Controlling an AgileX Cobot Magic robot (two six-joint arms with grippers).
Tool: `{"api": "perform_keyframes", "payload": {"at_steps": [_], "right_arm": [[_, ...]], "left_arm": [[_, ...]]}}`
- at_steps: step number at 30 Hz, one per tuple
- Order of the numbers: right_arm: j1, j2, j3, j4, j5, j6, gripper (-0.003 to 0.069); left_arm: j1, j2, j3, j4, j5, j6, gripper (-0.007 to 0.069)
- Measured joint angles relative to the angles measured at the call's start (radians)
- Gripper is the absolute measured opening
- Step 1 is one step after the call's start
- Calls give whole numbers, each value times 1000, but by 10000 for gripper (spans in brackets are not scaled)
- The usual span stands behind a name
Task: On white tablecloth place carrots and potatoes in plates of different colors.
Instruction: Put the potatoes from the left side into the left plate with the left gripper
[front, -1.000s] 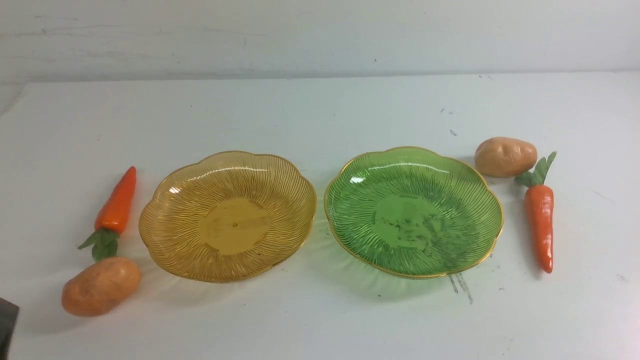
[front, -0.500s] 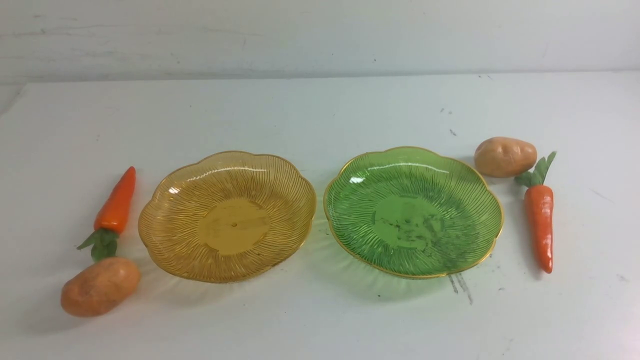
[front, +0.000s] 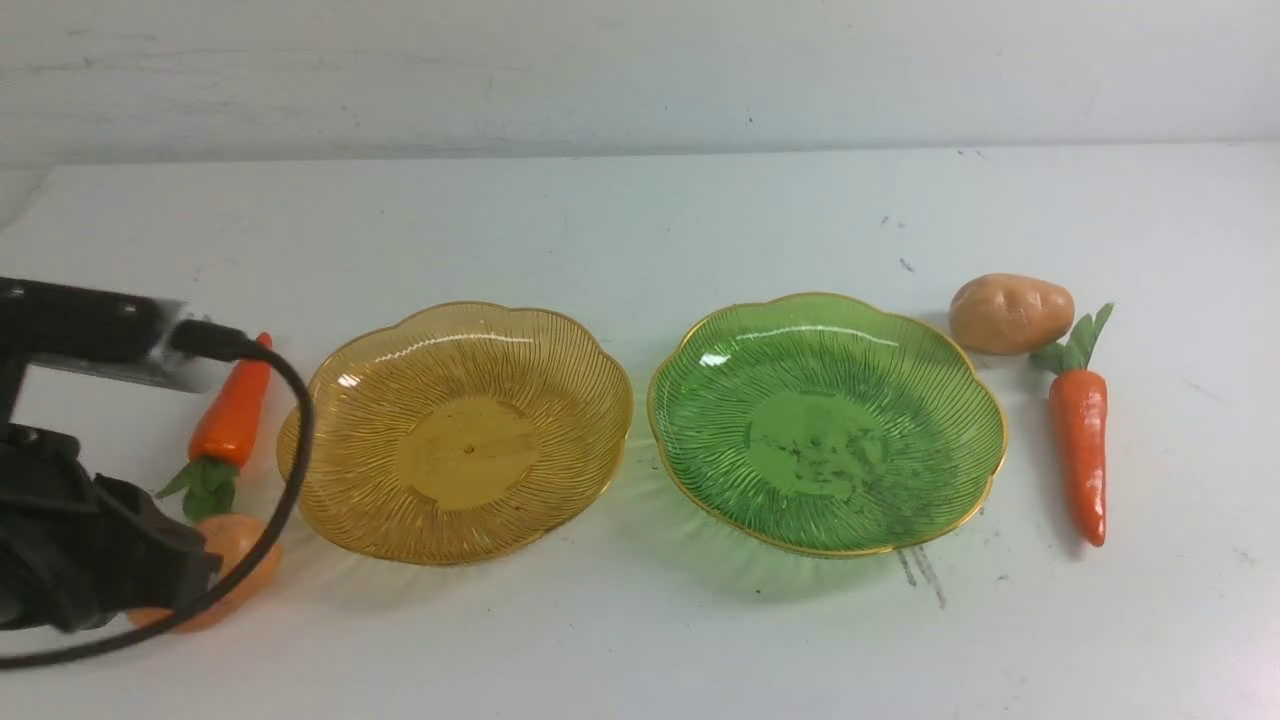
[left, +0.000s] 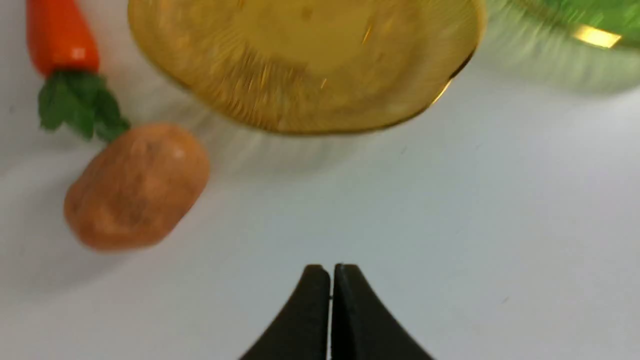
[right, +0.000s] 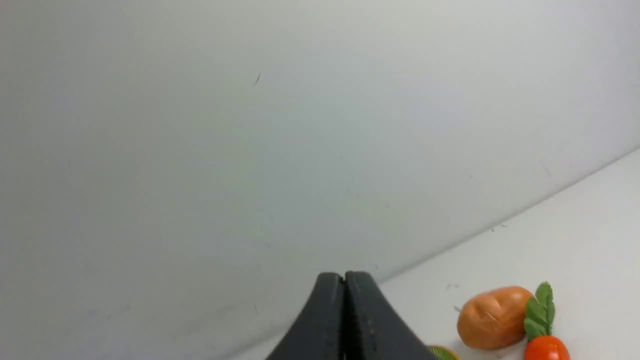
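Near the left edge of the white tablecloth (front: 640, 230) we are at the first step: both plates are bare. Our left claw (left: 330, 270), tips pressed together on nothing, hangs above the cloth; the left potato (left: 136, 186) lies just far of it, untouched, with the left carrot (left: 60, 40) beyond and the amber plate (front: 460, 450) to its right. Next, we judge, the tips must part, centre over that potato and descend. Our right claw (right: 344, 277) is likewise closed and empty, well short of the right potato (front: 1010, 314) and right carrot (front: 1080, 450) by the green plate (front: 825, 430)
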Motion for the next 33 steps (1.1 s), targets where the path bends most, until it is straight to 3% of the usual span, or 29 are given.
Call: {"api": "perform_keyframes", "payload": {"at_steps": [4,7,13,15,17,21,23,26,33], "right_arm": [[43,233,-191,10,324,-156,-15],[44,340,-222,57,414,-250,-15],[46,471,-223,272,471,-478,-15],[46,472,-223,323,471,-527,-15],[46,472,-223,353,471,-556,-15],[46,472,-223,363,471,-566,-15],[46,472,-223,367,472,-566,-15],[46,472,-223,368,473,-569,-15],[46,472,-223,369,475,-569,-15]], "left_arm": [[1,116,-58,96,7,-23,-3],[1,158,-64,141,-17,-25,-2],[1,246,-64,168,-141,-26,28],[2,280,-64,183,-175,-25,93],[2,321,-64,225,-190,-23,214],[2,413,-64,343,-211,-23,540],[2,456,-64,389,-253,-29,643],[2,518,-66,427,-298,-60,683],[2,602,-66,433,-302,-138,683]]}}
